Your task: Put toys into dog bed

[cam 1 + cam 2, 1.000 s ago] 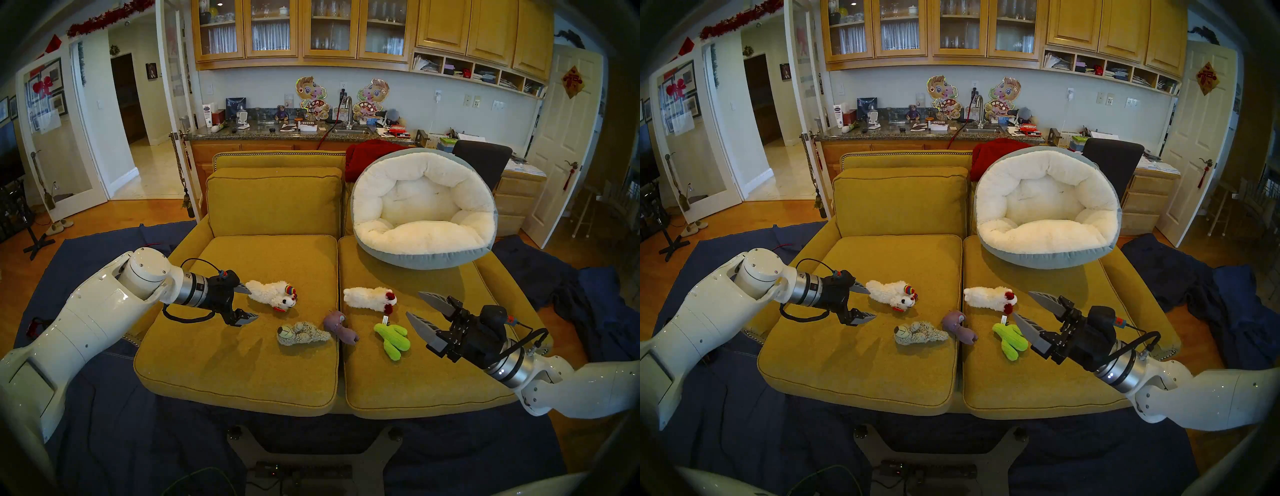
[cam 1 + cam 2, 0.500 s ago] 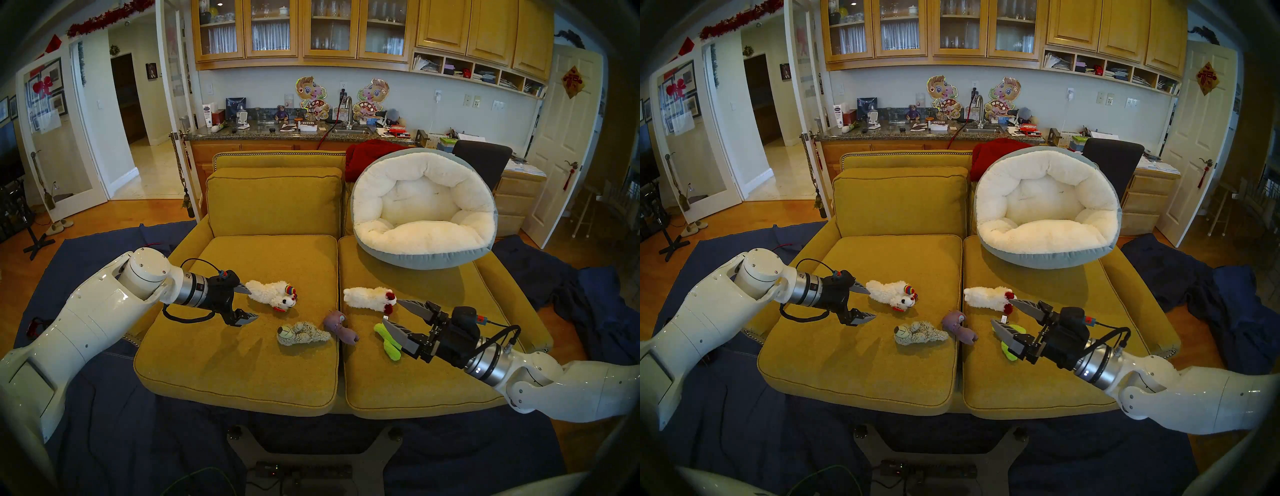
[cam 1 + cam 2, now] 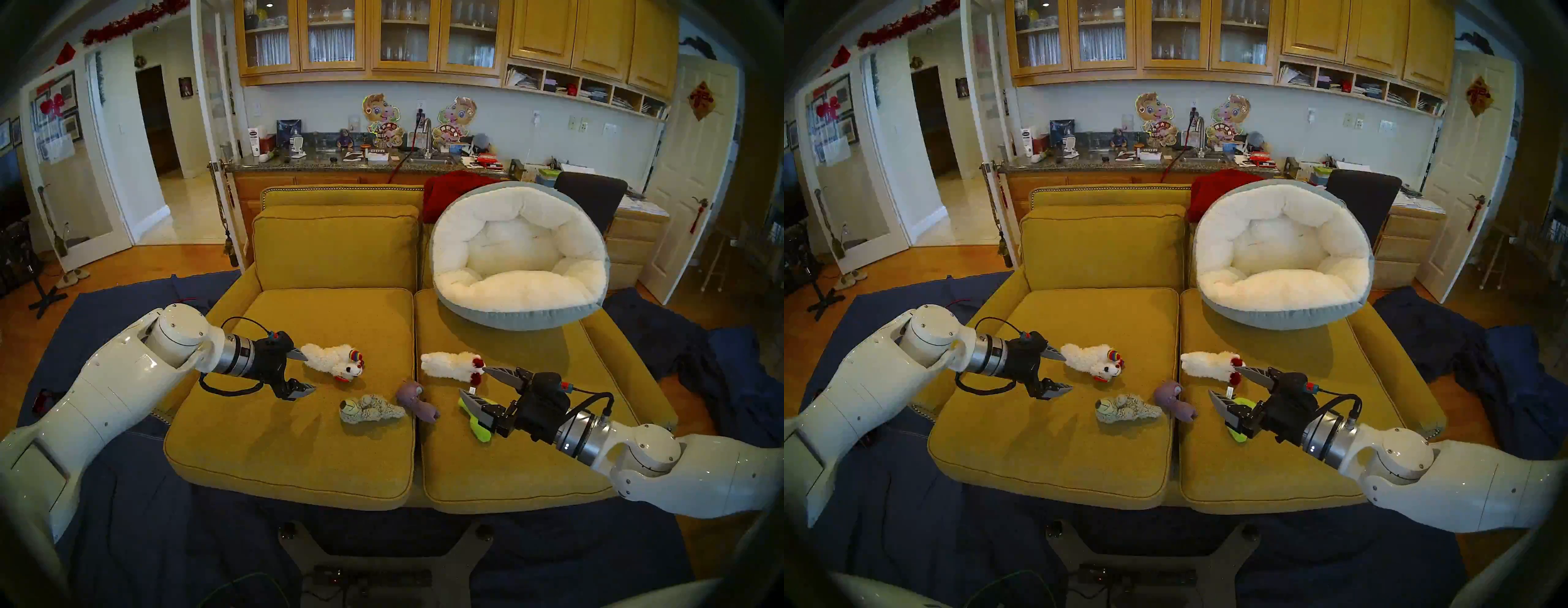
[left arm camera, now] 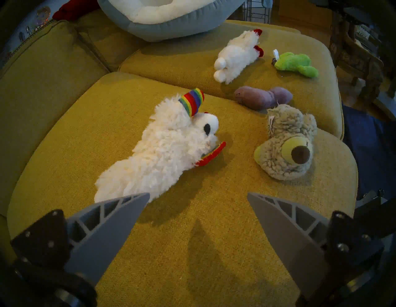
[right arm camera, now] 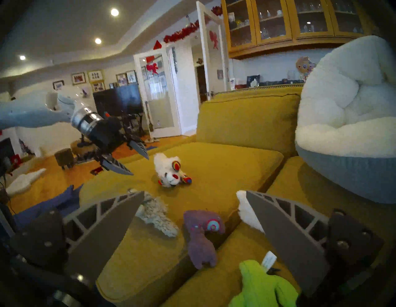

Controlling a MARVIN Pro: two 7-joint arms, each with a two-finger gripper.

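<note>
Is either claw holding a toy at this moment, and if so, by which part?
Nothing is held. The left claw is open beside the rainbow-eared lamb; the right claw is open above the green cactus, not closed on it.

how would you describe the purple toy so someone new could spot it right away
Find the mustard-yellow sofa and the seam between its two seat cushions. The purple plush animal lies right at that seam, between the shaggy beige animal and the lime-green cactus. It is the only purple toy, smooth rather than fluffy.
</note>
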